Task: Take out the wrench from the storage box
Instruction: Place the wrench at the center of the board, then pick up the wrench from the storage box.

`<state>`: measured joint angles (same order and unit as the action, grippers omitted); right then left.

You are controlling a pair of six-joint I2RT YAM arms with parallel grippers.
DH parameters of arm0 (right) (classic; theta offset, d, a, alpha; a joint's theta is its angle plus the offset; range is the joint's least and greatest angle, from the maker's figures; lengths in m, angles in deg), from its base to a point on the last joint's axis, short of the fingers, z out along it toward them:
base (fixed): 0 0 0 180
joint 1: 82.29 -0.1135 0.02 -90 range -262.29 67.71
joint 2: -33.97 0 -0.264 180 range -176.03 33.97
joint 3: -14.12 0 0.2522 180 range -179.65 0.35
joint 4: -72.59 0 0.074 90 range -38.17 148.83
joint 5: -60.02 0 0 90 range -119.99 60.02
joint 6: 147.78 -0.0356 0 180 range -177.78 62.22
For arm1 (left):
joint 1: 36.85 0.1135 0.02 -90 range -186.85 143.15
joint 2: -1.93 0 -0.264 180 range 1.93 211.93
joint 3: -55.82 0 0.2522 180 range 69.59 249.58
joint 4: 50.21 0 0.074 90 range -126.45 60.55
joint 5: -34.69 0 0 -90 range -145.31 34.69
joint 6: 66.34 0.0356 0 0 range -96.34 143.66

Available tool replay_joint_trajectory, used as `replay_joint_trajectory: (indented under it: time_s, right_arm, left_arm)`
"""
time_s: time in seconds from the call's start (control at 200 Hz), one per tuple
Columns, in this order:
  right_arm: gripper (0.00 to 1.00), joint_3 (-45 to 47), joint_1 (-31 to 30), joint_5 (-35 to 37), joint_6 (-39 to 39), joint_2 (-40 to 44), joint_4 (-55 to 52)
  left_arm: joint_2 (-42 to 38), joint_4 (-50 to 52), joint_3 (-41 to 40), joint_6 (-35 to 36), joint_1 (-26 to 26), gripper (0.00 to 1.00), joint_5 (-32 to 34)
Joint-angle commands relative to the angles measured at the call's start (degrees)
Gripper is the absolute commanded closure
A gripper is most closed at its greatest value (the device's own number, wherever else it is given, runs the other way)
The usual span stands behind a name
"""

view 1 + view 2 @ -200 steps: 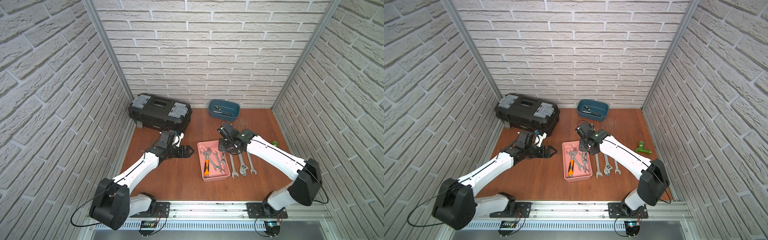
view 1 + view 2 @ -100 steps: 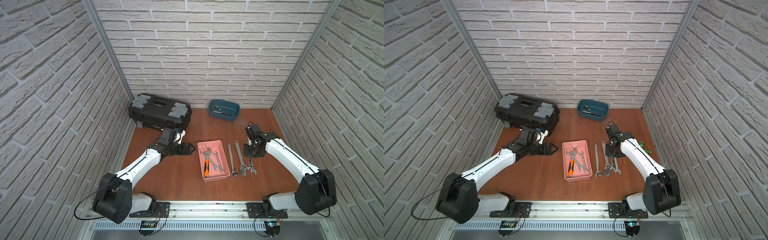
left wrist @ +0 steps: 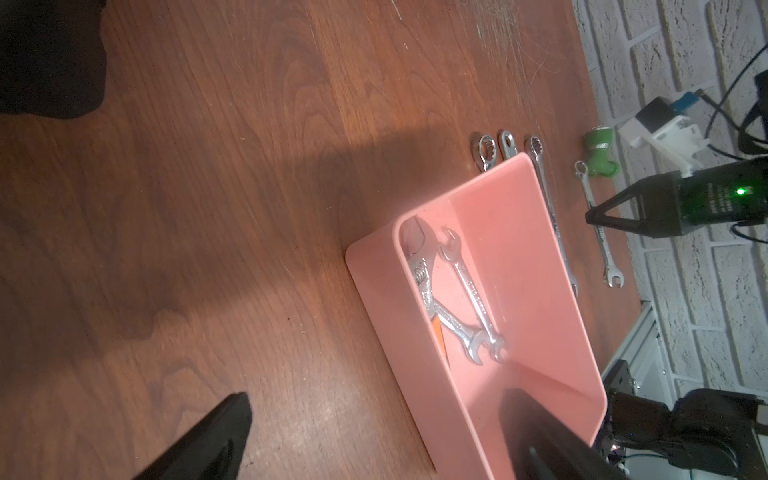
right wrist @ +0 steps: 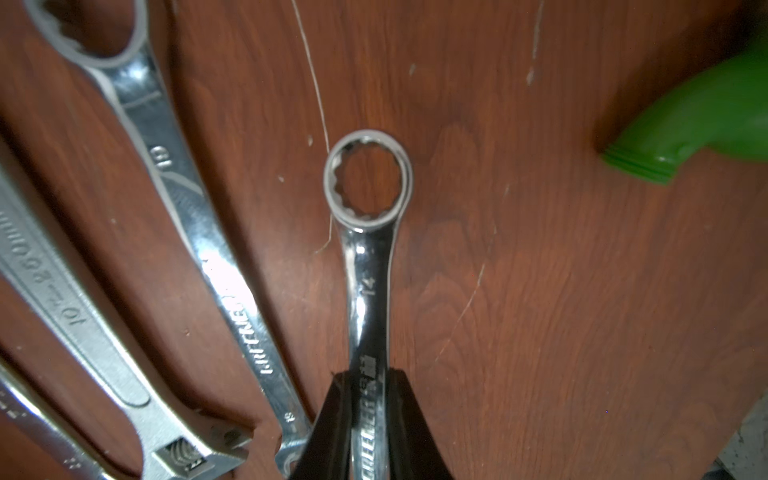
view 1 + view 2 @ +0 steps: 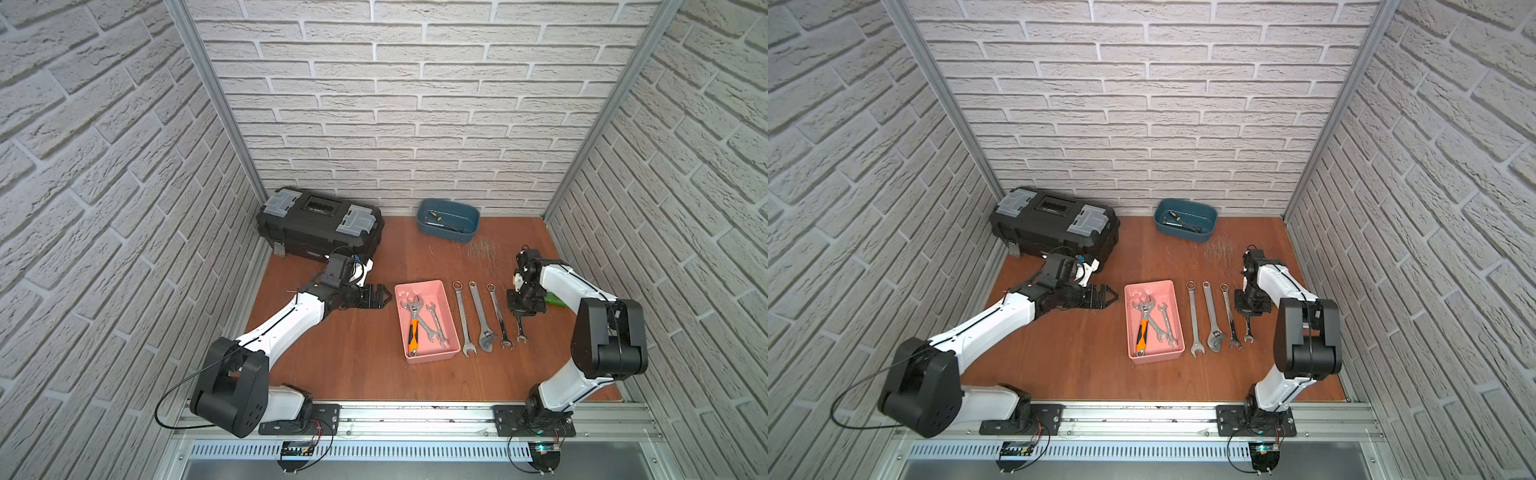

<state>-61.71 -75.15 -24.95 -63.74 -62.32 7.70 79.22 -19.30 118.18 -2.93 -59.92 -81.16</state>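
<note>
The right claw (image 4: 368, 380) is clenched on the small wrench (image 4: 368, 266), low at the right end of the row of wrenches (image 5: 481, 316) on the bench, outside the storage box (image 5: 428, 357). I judge this the set-down step, calling next for release and a straight lift. Its arm folds steeply downward; farther back, the left claw (image 5: 386, 296) is splayed, tilted, beside the box's far left corner.

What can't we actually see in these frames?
small wrench: open end runs off the bottom edge, right wrist view; right pincer covers its ring end in both top views.
orange-handled wrench: most of the handle behind the storage box wall, left wrist view.
blue tub contents: too small, both top views.
green object: cut by the edge, right wrist view; what it is unclear.
</note>
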Motion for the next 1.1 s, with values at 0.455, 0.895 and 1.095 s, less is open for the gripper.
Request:
replay_joint_trajectory:
  time_s: [0.455, 0.895, 1.095]
  right_arm:
    - [0.83, -2.43, 2.10, -3.53, 3.85, -7.92, 3.77]
    - [0.65, -6.37, -0.17, -7.28, 1.73, 1.14, -2.45]
    - [0.60, -8.13, -7.01, -10.10, -3.21, 10.12, -8.13]
  left_arm:
    - [1.58, -0.38, 1.94, 1.19, -0.40, 0.02, -0.70]
    - [1.81, 1.30, 3.70, 1.37, -1.06, 0.02, -0.36]
    - [1.10, 2.85, 5.53, -0.21, -2.94, 0.02, 0.82]
